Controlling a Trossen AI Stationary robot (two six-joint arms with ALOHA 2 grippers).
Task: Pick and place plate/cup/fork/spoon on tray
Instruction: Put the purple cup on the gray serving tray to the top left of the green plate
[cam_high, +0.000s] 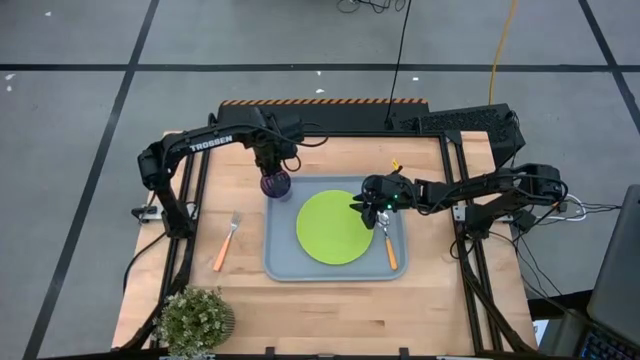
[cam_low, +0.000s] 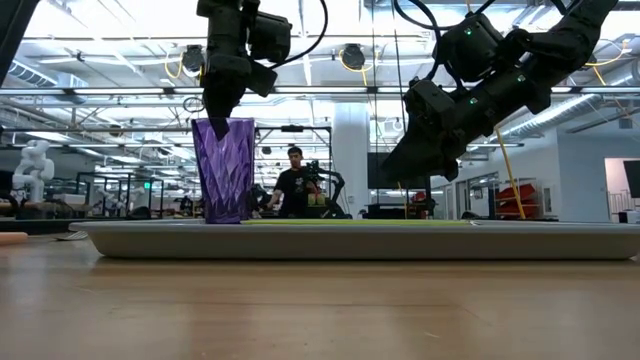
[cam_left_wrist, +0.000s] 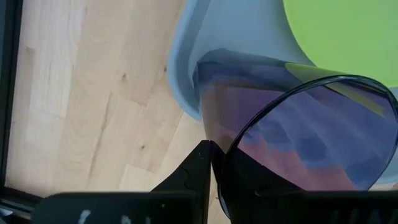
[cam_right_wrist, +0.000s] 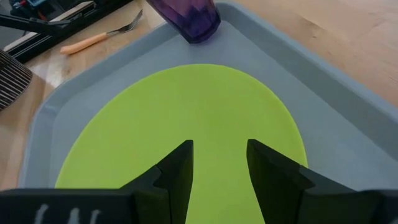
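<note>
While the left tool (cam_high: 272, 168) is clamped on the rim of the cup (cam_high: 276, 184), which stands upright at the tray's (cam_high: 282, 262) far left corner, the right tool (cam_high: 364, 208) hovers with fingers apart over the plate's (cam_high: 332, 227) right edge. On the tray, the plate lies centred with the spoon (cam_high: 388, 245) along its right; the fork (cam_high: 226, 241) lies on the table (cam_high: 330, 310) left of the tray.

Translucent purple cup (cam_left_wrist: 305, 143) filling the near view, a dark left gripper finger (cam_left_wrist: 193, 177) against its rim, grey-blue tray (cam_left_wrist: 217, 31) corner beneath it, lime-green plate (cam_left_wrist: 348, 31) on the tray, pale wooden table (cam_left_wrist: 87, 93) alongside
</note>
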